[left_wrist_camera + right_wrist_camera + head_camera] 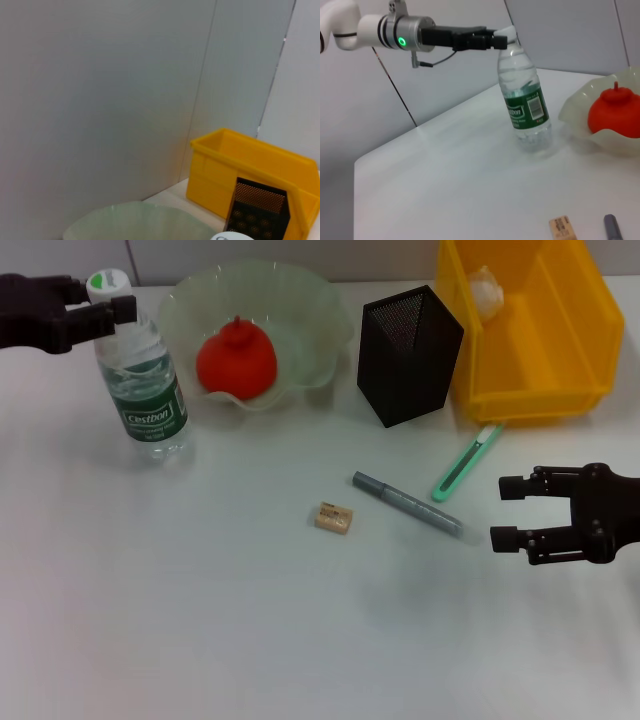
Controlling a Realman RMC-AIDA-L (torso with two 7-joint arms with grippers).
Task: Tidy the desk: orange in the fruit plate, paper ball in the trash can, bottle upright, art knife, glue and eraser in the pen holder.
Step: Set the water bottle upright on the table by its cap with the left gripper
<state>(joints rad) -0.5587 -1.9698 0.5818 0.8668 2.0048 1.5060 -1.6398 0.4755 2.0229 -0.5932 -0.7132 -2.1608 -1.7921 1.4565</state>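
Note:
The bottle (143,380) stands upright at the far left; my left gripper (108,306) holds it at the neck just under the cap, also in the right wrist view (497,41). The orange (237,360) lies in the fruit plate (315,315). The paper ball (487,290) lies in the trash can (560,350). The pen holder (408,355) stands between them. The green art knife (467,462), the grey glue (407,504) and the eraser (333,517) lie on the table. My right gripper (508,512) is open and empty, just right of the glue.
The white table (200,620) ends at a grey wall behind. The right wrist view shows the bottle (525,100), the orange (615,112), the eraser (562,227) and the glue's end (615,227). The left wrist view shows the trash can (250,165), pen holder (260,210) and fruit plate (140,222).

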